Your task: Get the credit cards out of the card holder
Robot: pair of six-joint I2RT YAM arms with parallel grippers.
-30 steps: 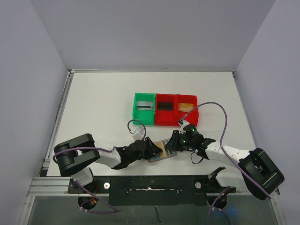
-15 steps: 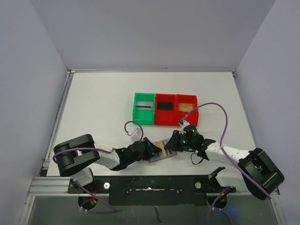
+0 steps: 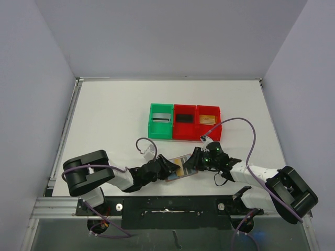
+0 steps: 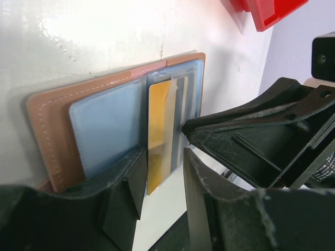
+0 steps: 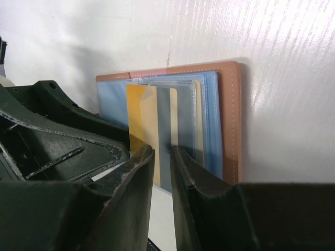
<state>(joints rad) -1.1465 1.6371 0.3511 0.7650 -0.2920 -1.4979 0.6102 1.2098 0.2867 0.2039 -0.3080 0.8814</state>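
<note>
Holder: tan-brown leather bifold card holder lying open near white table's near edge.
Right gripper: I'm narrowly pinching thin silvery grey card to extract it.
Left gripper: half-spread, straddling flat gold card; grip unclear, probably bracing.

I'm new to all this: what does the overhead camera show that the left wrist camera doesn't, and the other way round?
Only the overhead view: the whole left arm and right arm, and a green bin beside two red bins. Only the left wrist view: the card holder's stitching and pale blue lining, and a yellow card sticking out between the left gripper's fingers. Both: the open card holder on the white table, the right gripper at it, and part of a red bin.
</note>
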